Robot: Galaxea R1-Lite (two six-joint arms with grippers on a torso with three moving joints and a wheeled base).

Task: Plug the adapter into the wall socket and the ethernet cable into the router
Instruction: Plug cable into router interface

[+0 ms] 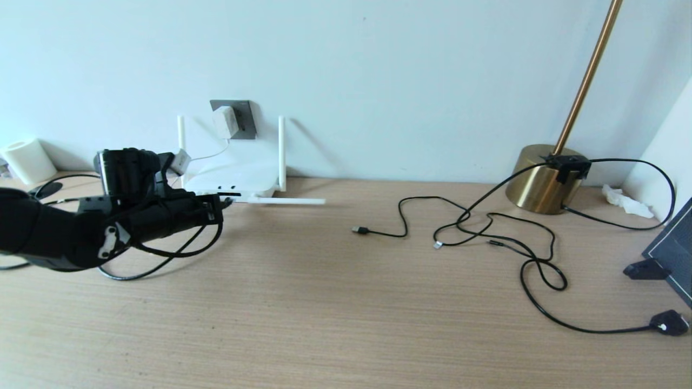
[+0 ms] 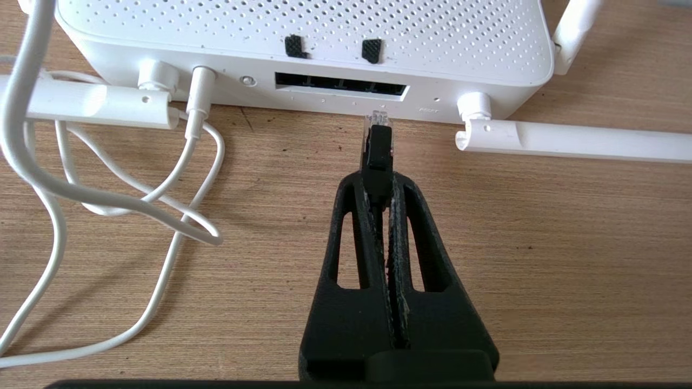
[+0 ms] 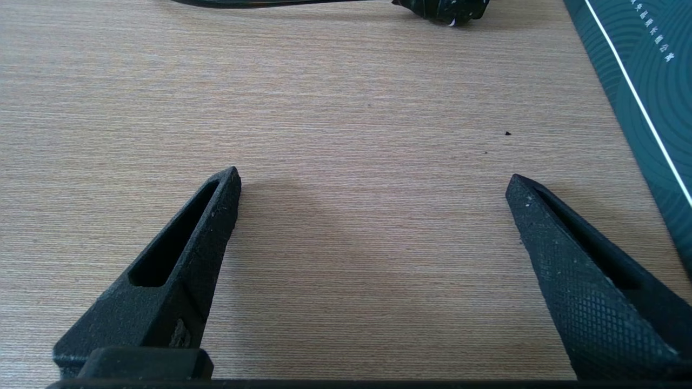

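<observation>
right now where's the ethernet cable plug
In the left wrist view the ethernet cable plug is pinched in the shut left gripper, just short of the router port row, not yet inserted; in the head view that is left of centre.

- A home or home-office corner, by the look of it.
- Wood-grain worktop (image 1: 335,302) against a plain pale wall (image 1: 378,65).
- Brass floor-lamp base (image 1: 540,183) and loose black charging cables (image 1: 508,237).
- White router (image 1: 232,181) below a wall socket (image 1: 243,116); paper roll (image 1: 28,160) nearby.
</observation>
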